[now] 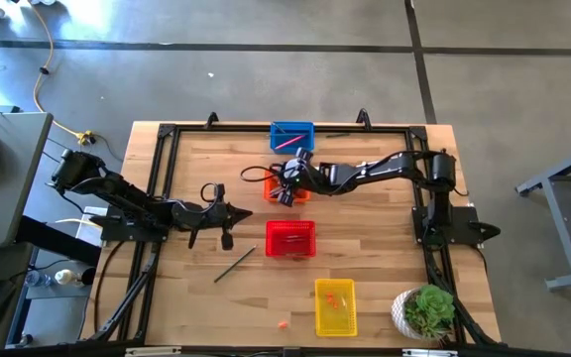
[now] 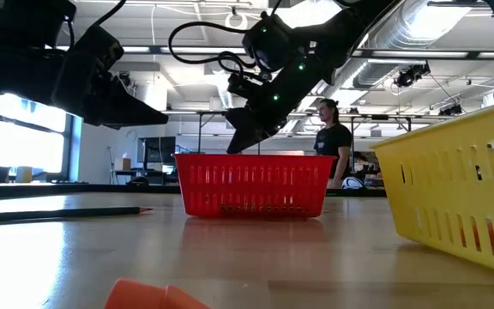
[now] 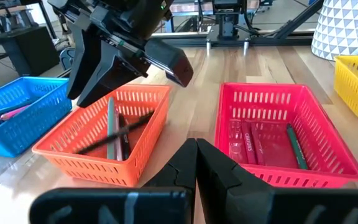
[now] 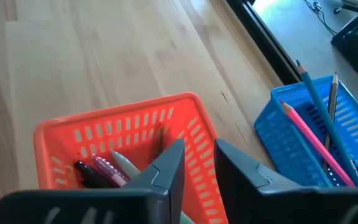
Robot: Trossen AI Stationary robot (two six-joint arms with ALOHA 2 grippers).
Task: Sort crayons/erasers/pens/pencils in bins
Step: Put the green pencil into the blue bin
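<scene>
Four mesh bins stand in a row down the table's middle: the blue bin (image 1: 291,136) with pencils, the orange bin (image 1: 302,193) with pens (image 3: 111,124), the red bin (image 1: 290,239) with crayons, and the yellow bin (image 1: 335,306) with small erasers. My right gripper (image 4: 199,152) hovers over the orange bin (image 4: 123,134), its fingers a narrow gap apart with nothing between them. My left gripper (image 3: 196,152) is shut and empty, left of the red bin (image 3: 284,134). A loose pencil (image 1: 234,265) and an orange-red eraser (image 1: 284,323) lie on the table.
A potted plant (image 1: 426,312) stands at the near right corner. A black frame (image 1: 167,134) runs along the table's edges. Bare wood lies left and right of the bin row. A person (image 2: 333,146) stands in the room behind the table.
</scene>
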